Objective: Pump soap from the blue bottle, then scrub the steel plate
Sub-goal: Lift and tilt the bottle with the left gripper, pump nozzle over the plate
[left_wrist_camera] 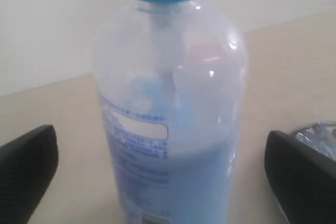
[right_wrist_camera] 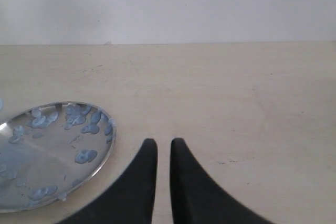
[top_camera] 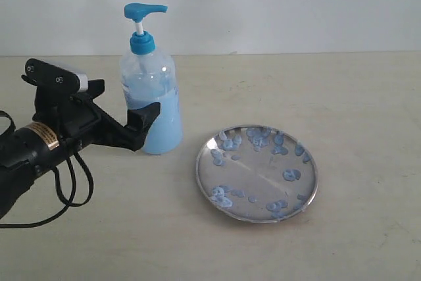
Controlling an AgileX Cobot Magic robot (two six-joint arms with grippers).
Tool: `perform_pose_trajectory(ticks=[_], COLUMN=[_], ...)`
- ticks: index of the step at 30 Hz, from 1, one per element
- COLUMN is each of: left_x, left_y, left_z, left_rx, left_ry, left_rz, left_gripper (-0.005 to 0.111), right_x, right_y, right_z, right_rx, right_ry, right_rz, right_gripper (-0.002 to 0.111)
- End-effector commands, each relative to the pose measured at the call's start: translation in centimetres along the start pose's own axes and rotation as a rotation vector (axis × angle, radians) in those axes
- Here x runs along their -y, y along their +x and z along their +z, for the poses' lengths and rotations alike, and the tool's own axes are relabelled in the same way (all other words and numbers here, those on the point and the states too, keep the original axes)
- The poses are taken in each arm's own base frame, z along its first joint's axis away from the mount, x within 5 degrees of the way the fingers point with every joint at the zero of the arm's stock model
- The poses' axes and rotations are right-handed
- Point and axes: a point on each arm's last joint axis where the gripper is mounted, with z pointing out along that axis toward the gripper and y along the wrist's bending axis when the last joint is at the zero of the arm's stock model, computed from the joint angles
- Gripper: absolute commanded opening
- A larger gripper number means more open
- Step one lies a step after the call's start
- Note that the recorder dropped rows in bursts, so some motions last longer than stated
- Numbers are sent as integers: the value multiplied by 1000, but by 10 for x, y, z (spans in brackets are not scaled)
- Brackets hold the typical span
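The blue bottle (top_camera: 150,77) stands upright on the table, left of the steel plate (top_camera: 263,170). Its blue pump head (top_camera: 141,11) is up, and pale blue soap (top_camera: 166,126) fills the lower half. My left gripper (top_camera: 146,115) is open and straddles the bottle's lower body. In the left wrist view the bottle (left_wrist_camera: 170,108) fills the space between the black fingers (left_wrist_camera: 29,174), with a gap on each side. Small blue blobs (top_camera: 291,174) dot the plate. My right gripper (right_wrist_camera: 163,148) is shut and empty, well above the table; the exterior view does not show it.
A pale wall closes off the table's far edge just behind the bottle. The left arm's black cable (top_camera: 72,189) hangs in a loop above the table at the near left. Bare tabletop (top_camera: 368,116) stretches to the right of the plate.
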Motion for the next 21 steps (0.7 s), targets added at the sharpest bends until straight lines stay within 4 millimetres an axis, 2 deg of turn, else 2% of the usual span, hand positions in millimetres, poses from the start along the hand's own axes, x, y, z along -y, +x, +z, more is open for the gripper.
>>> perform_pose_trajectory(ticks=[1, 4, 8, 11, 14, 19, 20, 21], left_x=[3, 9, 7, 6, 5, 2, 2, 1], left_y=[4, 11, 12, 11, 16, 21, 23, 23], left_z=[9, 20, 37, 54, 81, 104, 108, 110], left_rx=[82, 71, 87, 113, 116, 134, 119, 102], left_ry=[30, 99, 89, 87, 96, 81, 81, 80], left_rz=[35, 65, 62, 66, 80, 107, 109, 111], left_gripper=[110, 110, 110, 110, 110, 110, 107, 98], right_x=[0, 0, 0, 0, 0, 0, 0, 0], right_y=[-1, -1, -1, -1, -1, -1, -1, -1], right_z=[0, 0, 0, 0, 0, 0, 0, 0], right_rx=[14, 14, 14, 14, 14, 14, 14, 14], right_ry=[-4, -4, -4, -4, -4, -4, -4, -4], right_rz=[-4, -4, -4, -4, -4, -4, -4, -4], right_gripper=[0, 0, 0, 0, 0, 0, 0, 0])
